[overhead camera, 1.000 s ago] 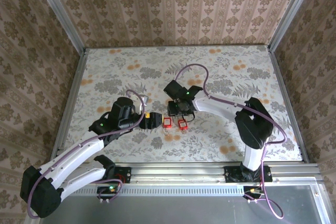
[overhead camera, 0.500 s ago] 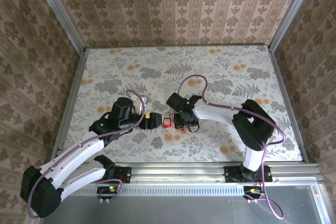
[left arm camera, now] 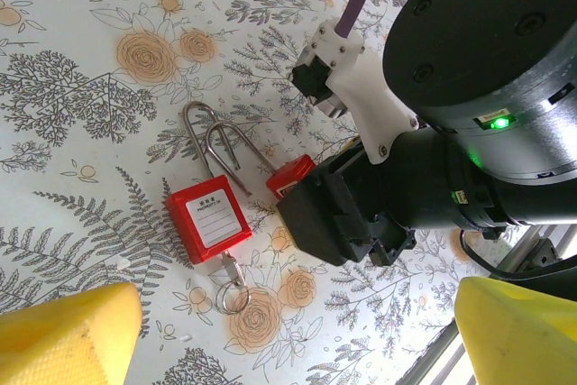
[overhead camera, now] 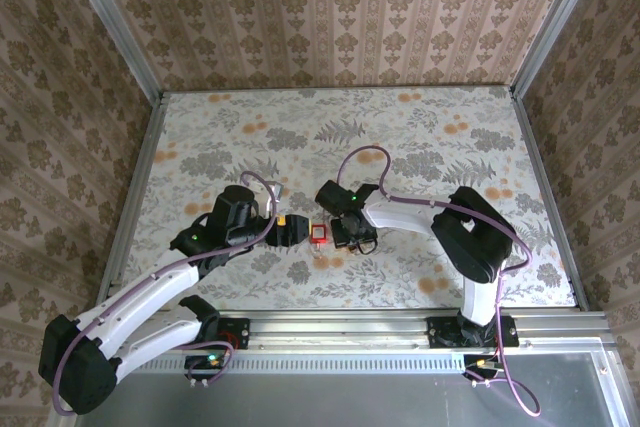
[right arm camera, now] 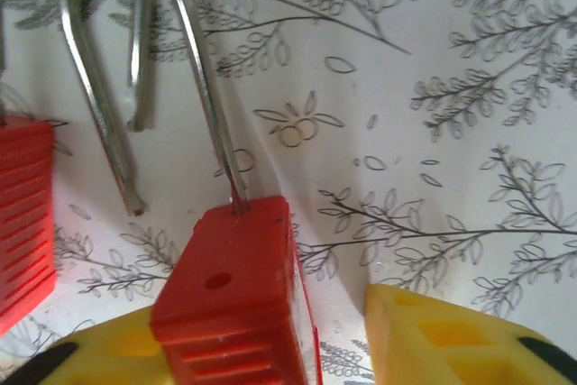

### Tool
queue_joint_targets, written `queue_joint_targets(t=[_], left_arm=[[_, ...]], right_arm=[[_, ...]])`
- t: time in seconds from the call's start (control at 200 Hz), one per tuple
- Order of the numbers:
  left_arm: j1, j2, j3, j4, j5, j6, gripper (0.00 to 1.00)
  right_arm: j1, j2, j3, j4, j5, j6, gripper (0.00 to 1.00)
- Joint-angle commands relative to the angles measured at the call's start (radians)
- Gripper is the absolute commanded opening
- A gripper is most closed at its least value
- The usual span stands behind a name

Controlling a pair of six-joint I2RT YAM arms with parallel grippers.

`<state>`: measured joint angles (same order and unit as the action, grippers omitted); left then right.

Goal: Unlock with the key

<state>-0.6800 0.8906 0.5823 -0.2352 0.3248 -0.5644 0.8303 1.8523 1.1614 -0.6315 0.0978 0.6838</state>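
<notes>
Gaping left end effector [overhead camera: 293, 232]; 2 padlocks [left arm camera: 209, 221], 1 inside right end effector [right arm camera: 279, 340], grip unclear

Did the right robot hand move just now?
Yes. The right gripper slid toward the near edge of the table, ending astride the red padlock that stayed put.

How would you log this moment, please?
left gripper: open, beside padlock with key | right gripper: straddling second padlock, not clamped
</notes>
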Motion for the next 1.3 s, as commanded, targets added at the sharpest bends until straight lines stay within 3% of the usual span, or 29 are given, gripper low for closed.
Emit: queue_joint_targets(t=[0.0, 0.335, 0.57, 0.955, 1.295], left_arm=[[-0.003, 0.012, 0.008, 0.011, -0.003, -0.002, 0.90], [-0.003, 0.027, 0.004, 0.022, 0.003, -0.003, 0.90], [-0.003, 0.025, -0.002, 0.028, 0.005, -0.006, 0.90], [-0.002, 0.028, -0.010, 0.045, 0.008, -0.002, 0.90], [-0.003, 0.037, -0.013, 0.054, 0.014, -0.003, 0.90]], right_arm=[[0.005, -0.003, -0.021, 0.014, 0.013, 0.014, 0.37], [0.008, -0.069, -0.031, -0.042, 0.085, 0.008, 0.29], [0.002, -0.108, -0.045, -0.111, 0.187, -0.002, 0.06], [-0.105, -0.294, -0.060, -0.310, 0.402, -0.062, 0.02], [-0.148, -0.214, -0.040, -0.400, 0.573, -0.090, 0.02]])
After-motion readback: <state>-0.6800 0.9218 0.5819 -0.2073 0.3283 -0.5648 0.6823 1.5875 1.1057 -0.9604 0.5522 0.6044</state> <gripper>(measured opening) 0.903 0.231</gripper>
